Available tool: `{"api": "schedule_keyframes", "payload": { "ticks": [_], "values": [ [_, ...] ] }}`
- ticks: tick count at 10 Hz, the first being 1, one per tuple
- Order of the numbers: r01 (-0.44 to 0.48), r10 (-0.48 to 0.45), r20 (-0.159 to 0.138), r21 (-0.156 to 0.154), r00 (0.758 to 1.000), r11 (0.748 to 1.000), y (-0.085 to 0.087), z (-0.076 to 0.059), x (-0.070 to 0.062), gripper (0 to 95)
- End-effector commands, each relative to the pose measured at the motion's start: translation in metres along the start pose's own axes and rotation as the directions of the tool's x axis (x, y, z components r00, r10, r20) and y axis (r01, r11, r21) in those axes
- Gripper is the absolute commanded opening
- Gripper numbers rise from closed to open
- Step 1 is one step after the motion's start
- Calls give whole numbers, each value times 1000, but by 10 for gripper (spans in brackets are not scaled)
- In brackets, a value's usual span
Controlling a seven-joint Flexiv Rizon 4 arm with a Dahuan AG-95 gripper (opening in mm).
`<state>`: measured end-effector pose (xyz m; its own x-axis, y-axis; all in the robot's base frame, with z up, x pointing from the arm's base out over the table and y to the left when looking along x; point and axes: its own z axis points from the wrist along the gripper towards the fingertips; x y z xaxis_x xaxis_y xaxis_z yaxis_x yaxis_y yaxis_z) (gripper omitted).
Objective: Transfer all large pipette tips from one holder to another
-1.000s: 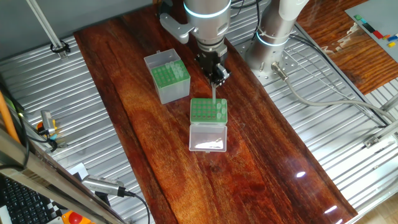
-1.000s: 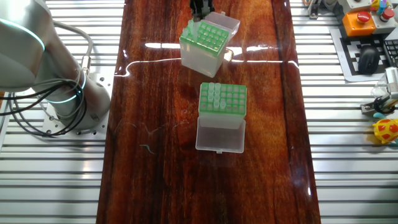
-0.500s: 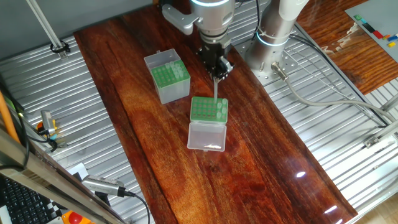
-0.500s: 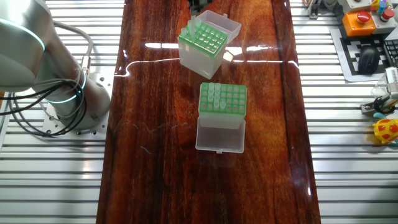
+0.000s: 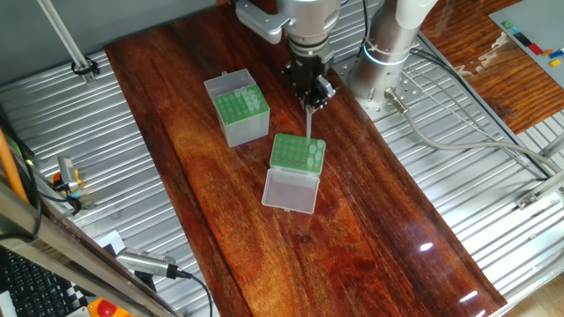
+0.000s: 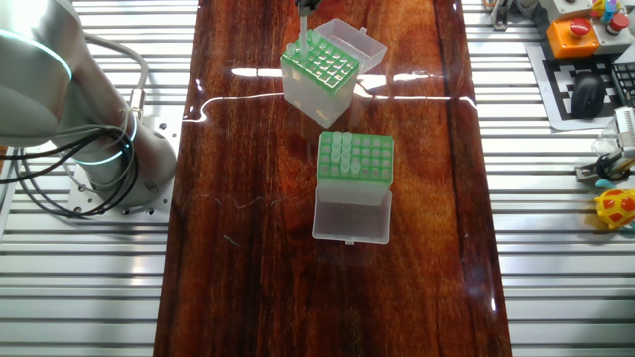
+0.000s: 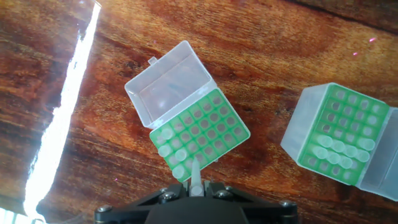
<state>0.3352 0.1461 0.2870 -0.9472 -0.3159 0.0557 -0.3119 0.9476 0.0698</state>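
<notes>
Fingers: the fingers (image 7: 219, 194) are clamped on one pipette tip (image 7: 194, 177), wide end up and point hanging straight down
Held tip: pale, translucent and conical; it sits right over the near edge row of the clear-sided holder (image 7: 205, 134), and whether its point is free of the hole I cannot tell
Clear-sided holder: small box with a green hole-grid top and see-through walls; its clear lid (image 7: 166, 87) is flung open, sticking out from the top rim above the table (image 5: 370, 238)
Tips left in it: a small cluster of large pipette tips (image 7: 171, 146) in the corner nearest the fingers
Grey-sided box: the grey-sided box (image 5: 236, 128) stands well apart on the dark glossy wood, whitish lid open, with two rows of transferred tips (image 7: 339, 152) seated in its green grid
In the way: the path between the two boxes is bare wood
Around: the silver arm base (image 5: 388, 44) stands on ribbed metal panels (image 5: 132, 167) beside the table
Views: the hand view shows the grip itself, while the other fixed view catches only the tip's thin shaft (image 6: 301, 22) above the holder (image 6: 319, 69) and an orange button box (image 6: 575, 35) at the far edge
</notes>
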Motion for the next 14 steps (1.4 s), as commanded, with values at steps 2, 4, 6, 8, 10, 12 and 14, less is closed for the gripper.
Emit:
{"api": "schedule_keyframes", "payload": {
  "ticks": [2,4,6,8,10,12,14],
  "values": [
    [21,-21,-1,13,1000,1000,2,-4,2,0],
    [56,-56,-1,14,998,998,3,-5,-1,0],
    [81,-81,-4,11,997,997,3,-5,-1,0],
    [84,-83,-21,18,996,996,3,-5,-1,0],
    [51,-50,-27,32,998,998,3,-5,-1,0],
    [66,-66,-17,41,998,997,-7,2,-5,0],
    [193,-191,-35,55,981,980,-55,10,-17,0]
  ]
}}
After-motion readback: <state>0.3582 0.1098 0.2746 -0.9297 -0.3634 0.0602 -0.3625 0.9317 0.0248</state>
